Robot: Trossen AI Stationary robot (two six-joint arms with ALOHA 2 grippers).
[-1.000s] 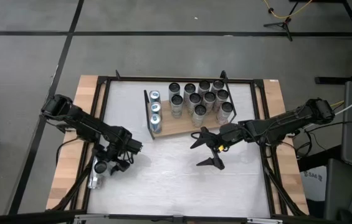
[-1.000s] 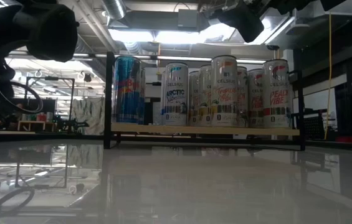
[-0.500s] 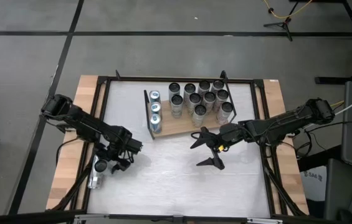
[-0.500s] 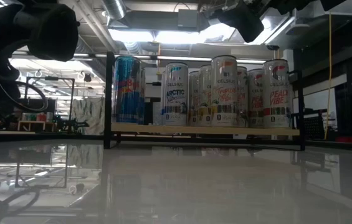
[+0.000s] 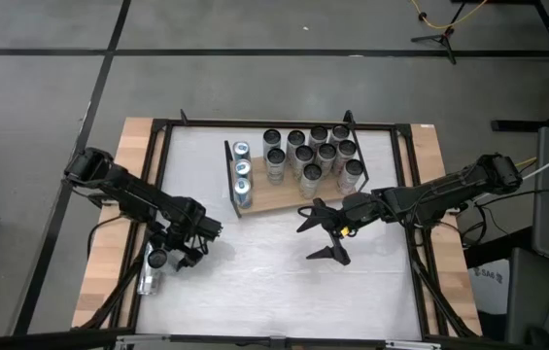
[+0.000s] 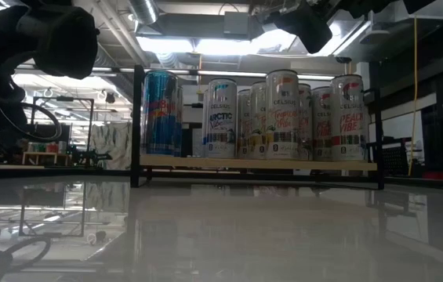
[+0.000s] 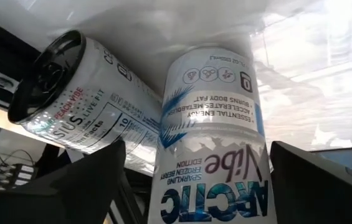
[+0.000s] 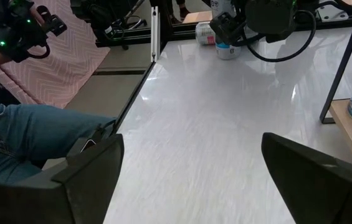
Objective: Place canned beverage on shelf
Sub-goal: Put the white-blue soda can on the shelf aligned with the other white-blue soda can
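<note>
Our left gripper (image 7: 194, 180) stands spread wide around the upright Arctic can (image 7: 210, 143), not yet clamped; the lying can (image 7: 82, 99) touches it. We should centre, close squarely, then lift clear toward the shelf (image 5: 289, 194). Right gripper (image 5: 321, 233) waits spread open

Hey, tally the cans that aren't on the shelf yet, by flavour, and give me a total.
Arctic Vibe can: 1
Peach Vibe can: 1
Total: 2
</note>
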